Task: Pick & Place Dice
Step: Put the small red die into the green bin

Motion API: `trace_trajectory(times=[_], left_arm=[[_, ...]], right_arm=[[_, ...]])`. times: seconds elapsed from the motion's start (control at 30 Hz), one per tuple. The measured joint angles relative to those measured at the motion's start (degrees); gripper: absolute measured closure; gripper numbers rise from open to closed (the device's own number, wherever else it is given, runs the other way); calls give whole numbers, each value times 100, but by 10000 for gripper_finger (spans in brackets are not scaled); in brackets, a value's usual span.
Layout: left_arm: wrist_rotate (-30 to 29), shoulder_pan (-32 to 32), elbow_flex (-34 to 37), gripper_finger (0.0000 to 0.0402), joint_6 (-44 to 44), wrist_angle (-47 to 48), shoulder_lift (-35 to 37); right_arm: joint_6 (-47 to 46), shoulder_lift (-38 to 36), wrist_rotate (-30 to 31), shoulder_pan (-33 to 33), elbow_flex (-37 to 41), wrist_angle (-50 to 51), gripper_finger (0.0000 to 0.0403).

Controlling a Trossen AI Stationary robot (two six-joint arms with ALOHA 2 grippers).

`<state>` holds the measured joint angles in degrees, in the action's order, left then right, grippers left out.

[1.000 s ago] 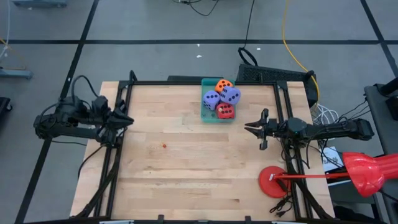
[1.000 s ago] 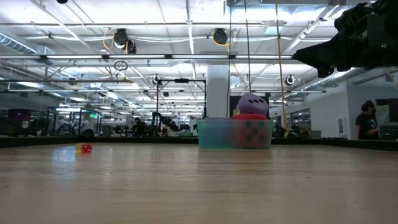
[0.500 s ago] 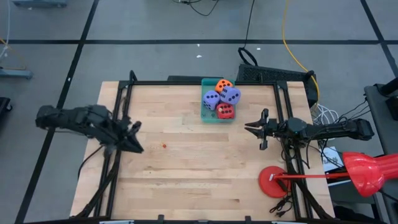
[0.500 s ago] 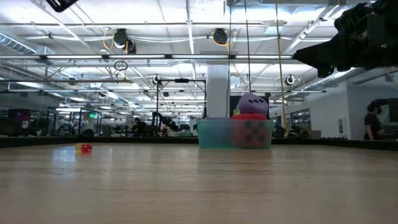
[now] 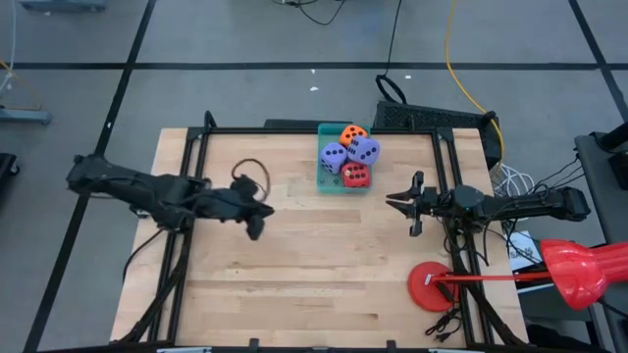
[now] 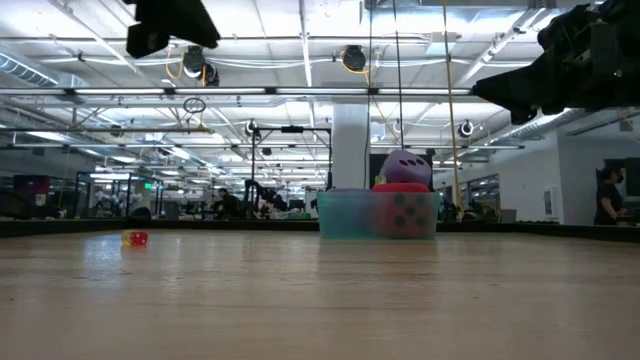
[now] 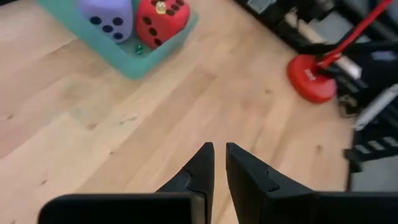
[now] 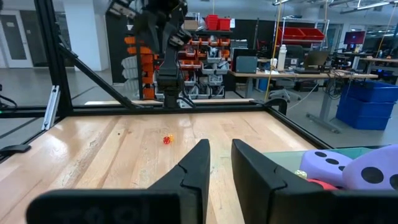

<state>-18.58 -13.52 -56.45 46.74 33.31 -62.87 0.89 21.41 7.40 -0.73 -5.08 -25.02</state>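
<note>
The left end effector (image 5: 257,218) hangs above the middle-left of the surface (image 5: 294,275), its fingers pressed together and holding nothing. The right end effector (image 5: 395,202) waits over the right side, near the edge, also pressed together and empty.

The surface is pale wooden planking framed by black rails. A teal tray (image 5: 327,181) sits near its far edge, between the two arms, and holds the dice: two lavender-purple dice (image 5: 335,156), a red die (image 5: 356,175) and an orange die (image 5: 348,133) piled together, some rising above the tray rim. In the low view a purple die (image 6: 408,167) tops the tray (image 6: 350,215). A tiny red-and-yellow speck (image 8: 166,140) lies on the bare wood, well apart from the tray.

On the surface's front right part stands a red round base (image 5: 434,285) with a red pole and a red funnel-shaped piece (image 5: 581,274). A yellow cable (image 5: 456,69) runs over the grey floor.

Beyond the surface is a large workshop hall with ceiling lights, shelving with red bins (image 8: 214,23) and blue crates (image 8: 372,106). A person (image 6: 609,195) stands at far right. No writing is legible.
</note>
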Motion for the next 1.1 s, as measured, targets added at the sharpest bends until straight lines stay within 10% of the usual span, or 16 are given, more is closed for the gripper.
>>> trace_trajectory(times=[0.7,1.1], left_arm=[[763,841,-113,355,1319,1527,-2072],[1371,21,-112,355,1740,3037,-1856]], right_arm=[[0,-2,0,-2,0,0,344],[0,-2,0,-2,0,0,344]])
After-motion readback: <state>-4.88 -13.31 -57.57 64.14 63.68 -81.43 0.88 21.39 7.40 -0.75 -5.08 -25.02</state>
